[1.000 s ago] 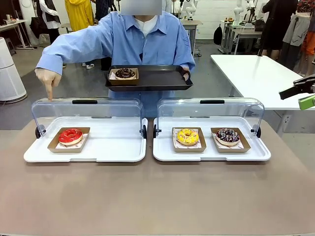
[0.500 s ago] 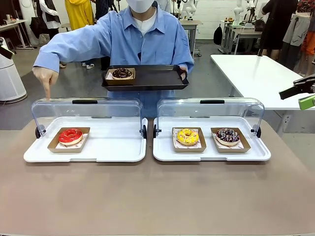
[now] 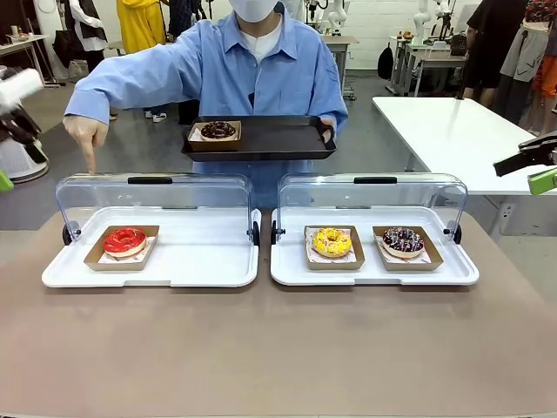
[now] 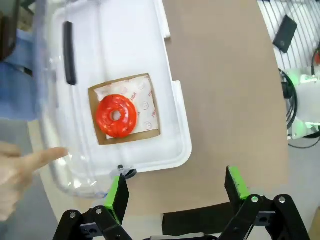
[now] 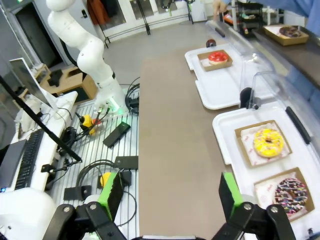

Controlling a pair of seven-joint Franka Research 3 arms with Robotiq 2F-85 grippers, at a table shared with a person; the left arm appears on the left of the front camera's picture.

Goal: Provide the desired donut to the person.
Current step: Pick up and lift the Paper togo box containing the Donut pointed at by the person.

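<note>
Now the left gripper (image 4: 177, 185) has swung in toward the red donut (image 4: 116, 116) that the person's hand (image 3: 85, 135) points at; it and the right gripper (image 5: 170, 190) gape wide, empty

The person (image 3: 261, 78) in a light blue shirt is pointing down toward the red-glazed donut (image 3: 124, 240), which is lying flat in the left white tray (image 3: 204, 251).

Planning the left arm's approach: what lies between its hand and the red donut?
In the left wrist view, between the left hand and the red donut lie just bare tabletop, the clear lid's side, the white tray's rim and the brown card under the donut.
</note>
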